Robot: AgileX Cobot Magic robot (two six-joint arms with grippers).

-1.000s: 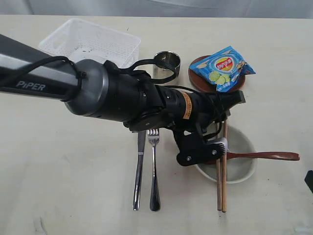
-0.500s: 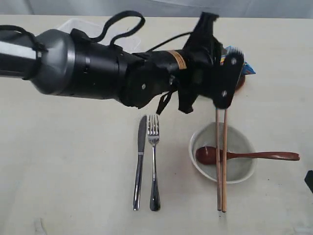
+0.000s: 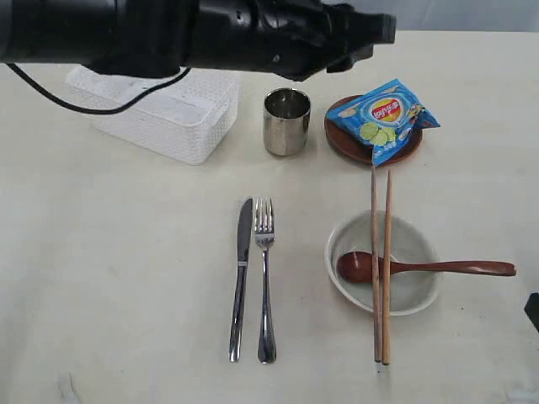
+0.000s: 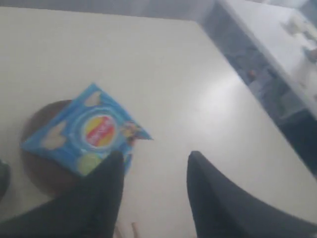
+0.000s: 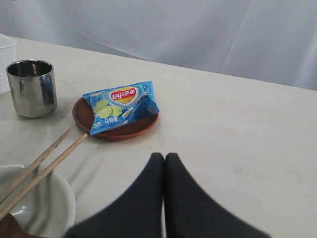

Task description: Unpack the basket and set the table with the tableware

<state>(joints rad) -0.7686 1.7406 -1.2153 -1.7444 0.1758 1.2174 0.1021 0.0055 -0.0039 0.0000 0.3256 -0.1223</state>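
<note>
The white basket [image 3: 168, 114] stands at the back left, partly under my left arm. A steel cup [image 3: 286, 122] is beside it. The red-brown plate [image 3: 337, 135] carries a blue chips bag [image 3: 383, 118]. Knife [image 3: 241, 278] and fork [image 3: 265, 278] lie side by side. Two chopsticks [image 3: 381, 261] rest across the pale bowl [image 3: 413, 290], which holds the wooden spoon [image 3: 438, 268]. My left gripper [image 4: 153, 158] hangs open and empty above the table beside the bag [image 4: 89, 131]. Low over the table, my right gripper [image 5: 164, 156] is shut on nothing, near the plate [image 5: 124, 131].
My black left arm [image 3: 253, 29] spans the far edge of the pale table [image 3: 109, 252]. A dark part [image 3: 532, 311] shows at the right border. The right wrist view also shows the cup [image 5: 30, 87], the chopsticks [image 5: 44, 158] and the bowl rim [image 5: 67, 198].
My left arm has lifted off the bowl and chopsticks and swung up and back to the far edge. The chopsticks stay lying across the bowl.
</note>
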